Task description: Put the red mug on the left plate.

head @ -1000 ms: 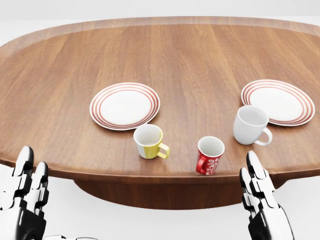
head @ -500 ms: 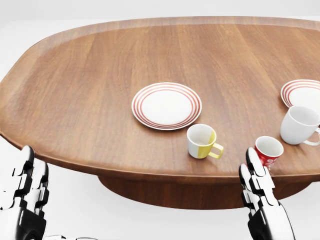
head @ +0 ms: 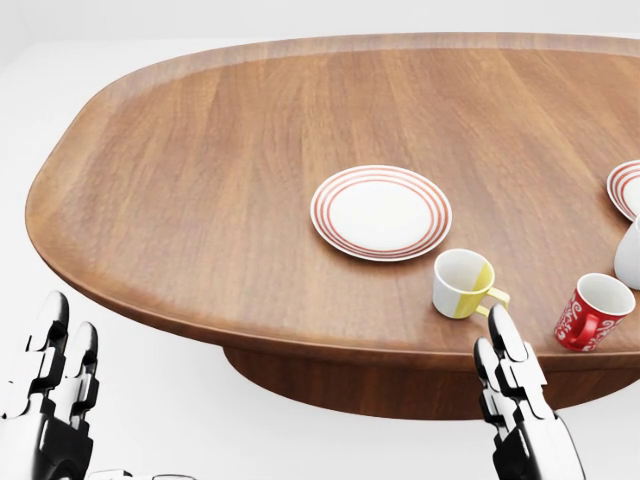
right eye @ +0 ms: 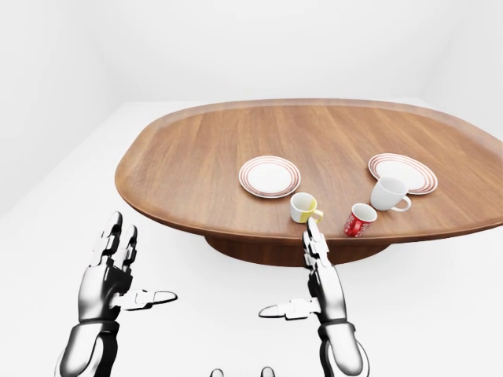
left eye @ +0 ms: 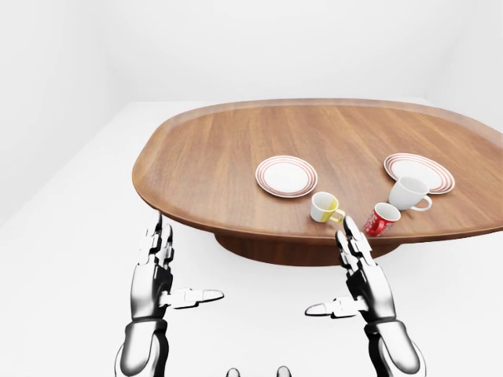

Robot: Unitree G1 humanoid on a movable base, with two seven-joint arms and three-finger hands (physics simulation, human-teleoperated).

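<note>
The red mug (head: 592,312) stands upright near the table's near edge, at the right of the head view. The left plate (head: 381,212), white with red rings, lies up and to the left of it. A white-and-yellow mug (head: 462,284) stands between the two. My right hand (left eye: 336,271) is open, held below the table edge, just left of and below the red mug. My left hand (left eye: 174,269) is open too, far to the left and off the table. Neither hand touches anything.
A plain white mug (left eye: 409,193) and a second ringed plate (left eye: 419,172) sit right of the red mug. The oval wooden table (left eye: 220,149) has a raised rim and a central pedestal. White floor surrounds it.
The whole picture has shifted: table, plates and mugs slid to the right in the head view, so the camera moved left. Both hands keep their places in the view, still open.
</note>
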